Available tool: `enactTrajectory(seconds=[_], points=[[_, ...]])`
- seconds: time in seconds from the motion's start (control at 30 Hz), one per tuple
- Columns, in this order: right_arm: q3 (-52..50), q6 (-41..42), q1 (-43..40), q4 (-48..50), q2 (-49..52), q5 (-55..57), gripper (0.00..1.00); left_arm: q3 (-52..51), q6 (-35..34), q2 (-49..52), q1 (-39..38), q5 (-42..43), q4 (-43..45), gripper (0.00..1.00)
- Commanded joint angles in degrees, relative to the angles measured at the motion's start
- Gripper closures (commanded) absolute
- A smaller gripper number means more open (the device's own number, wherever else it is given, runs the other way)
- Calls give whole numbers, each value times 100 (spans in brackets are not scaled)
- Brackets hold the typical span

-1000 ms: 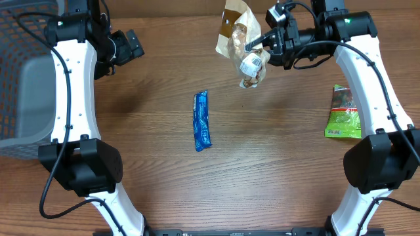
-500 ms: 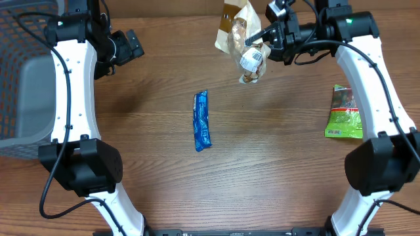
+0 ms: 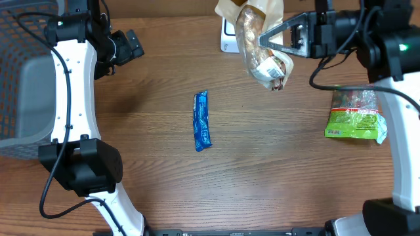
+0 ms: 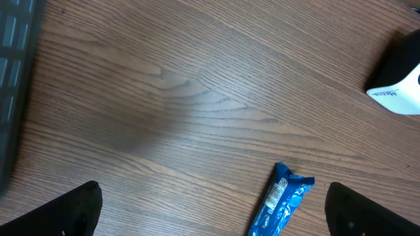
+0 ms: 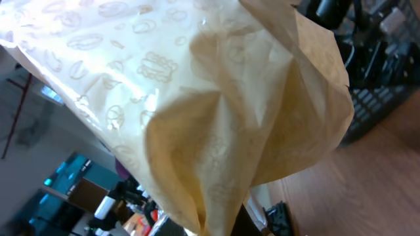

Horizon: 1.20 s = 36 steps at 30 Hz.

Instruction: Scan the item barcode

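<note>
A tan paper bag with a clear window [image 3: 257, 34] hangs above the table's far edge, pastry visible inside and a white barcode label [image 3: 269, 67] near its lower end. My right gripper [image 3: 268, 40] is shut on the bag's upper part. In the right wrist view the bag [image 5: 197, 98] fills about half the frame and hides the fingers. A white scanner [image 3: 228, 41] sits just behind and left of the bag. My left gripper [image 3: 134, 44] is open over bare wood at the far left, and the blue wrapper shows between its black fingertips [image 4: 73, 210], by the right one.
A blue snack wrapper [image 3: 202, 120] lies mid-table and also shows as the blue wrapper [image 4: 279, 204] near my left fingers. A green packet [image 3: 353, 117] lies at the right. A grey wire basket [image 3: 23, 78] stands at the left edge. The scanner's corner [image 4: 401, 78] shows at the upper right.
My right arm has risen and swung right with the bag, which now looms larger and uncovers the white scanner behind it. The left arm has not moved.
</note>
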Motion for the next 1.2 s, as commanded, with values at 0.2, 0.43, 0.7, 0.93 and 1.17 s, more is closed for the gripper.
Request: enactTrajectory(seconds=[0.2, 0.43, 0.7, 0.93, 1.17], points=[[70, 341, -72, 297, 11, -190, 96, -20, 129, 20, -17, 20, 17, 0], [55, -935, -39, 55, 55, 1104, 96, -20, 129, 20, -17, 20, 17, 0], [55, -1287, 1062, -487, 562, 6690, 96, -20, 129, 20, -17, 20, 17, 0], [55, -2046, 2149, 610, 1377, 11066, 96, -20, 129, 20, -17, 20, 17, 0], [55, -2918, 2297, 2120, 2581, 12727, 96, -20, 129, 20, -17, 20, 17, 0]])
